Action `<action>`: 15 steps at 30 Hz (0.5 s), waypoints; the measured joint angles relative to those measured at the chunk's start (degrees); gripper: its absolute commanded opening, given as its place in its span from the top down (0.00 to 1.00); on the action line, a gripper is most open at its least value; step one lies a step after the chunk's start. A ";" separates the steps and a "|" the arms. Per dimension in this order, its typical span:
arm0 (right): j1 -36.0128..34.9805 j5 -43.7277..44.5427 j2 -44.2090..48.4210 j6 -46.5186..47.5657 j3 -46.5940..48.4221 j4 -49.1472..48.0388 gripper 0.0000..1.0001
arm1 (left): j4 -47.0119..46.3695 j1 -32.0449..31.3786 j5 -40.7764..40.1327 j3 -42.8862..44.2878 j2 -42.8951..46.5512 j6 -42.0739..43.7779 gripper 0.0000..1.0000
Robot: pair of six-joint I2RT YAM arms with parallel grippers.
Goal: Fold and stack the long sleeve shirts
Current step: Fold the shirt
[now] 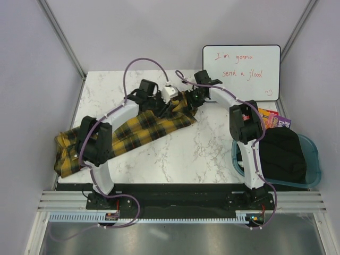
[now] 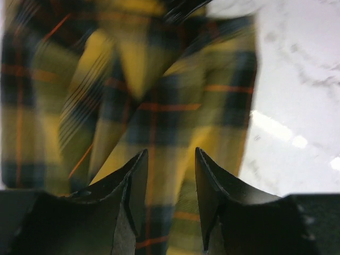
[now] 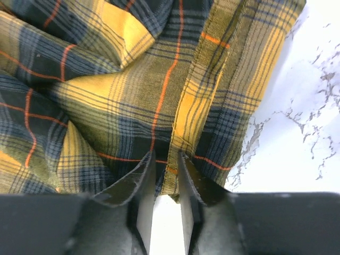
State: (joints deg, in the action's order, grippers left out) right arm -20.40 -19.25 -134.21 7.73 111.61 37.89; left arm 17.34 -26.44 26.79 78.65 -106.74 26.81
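A: Top view first. Where's the shirt?
B: The shirt point(image 1: 143, 127) is a rumpled band across the surface point(image 1: 202, 154). It runs from 8 o'clock, where one end hangs over the edge, up toward 12. Both hands are at the 12 o'clock end: left hand point(image 1: 166, 106) over the cloth, right hand point(image 1: 194, 101) just beside it at the tip.
A: Other stuff?
B: Whiteboard point(image 1: 241, 71) at 1 o'clock. Blue bin point(image 1: 313, 159) at 4, off the surface edge, with dark cloth point(image 1: 281, 154) in it. Can't tell what that cloth is.
A: Left wrist?
B: Blurry. Shirt point(image 2: 159, 106) fills 9 to 12, bare surface point(image 2: 297, 79) at 2. Left hand point(image 2: 170, 175) has its fingers point(image 2: 133, 180) apart with plaid showing in the gap. Can't tell if it's pinching a bunch or holding nothing.
A: Right wrist?
B: Sharp. Right hand point(image 3: 166, 175) has its fingers nearly together, opening, not clamped, with a hem edge of the shirt point(image 3: 133, 95) in the gap by the tips. Bare surface point(image 3: 319, 133) at 3.
A: Progress?
B: Early, I'd judge. The shirt isn't laid flat, there's no fold and no stack anywhere. It reads as the spread-out step, so all the folding and stacking is left.
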 measured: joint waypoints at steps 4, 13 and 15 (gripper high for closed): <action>0.00 -1.01 1.27 0.00 -0.11 -0.04 0.61 | 5.66 8.92 -0.28 0.02 1.05 0.02 0.52; 0.00 -5.11 10.62 1.57 -1.03 0.35 0.61 | 19.58 18.62 0.74 2.08 1.09 4.68 0.50; 0.00 -6.10 10.62 2.29 -1.03 0.50 0.60 | 21.55 18.10 2.14 4.22 0.68 5.38 0.50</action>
State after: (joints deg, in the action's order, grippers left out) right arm -20.40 -25.34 -123.59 10.02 110.59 38.39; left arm 38.89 -8.34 28.93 82.87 -106.06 32.18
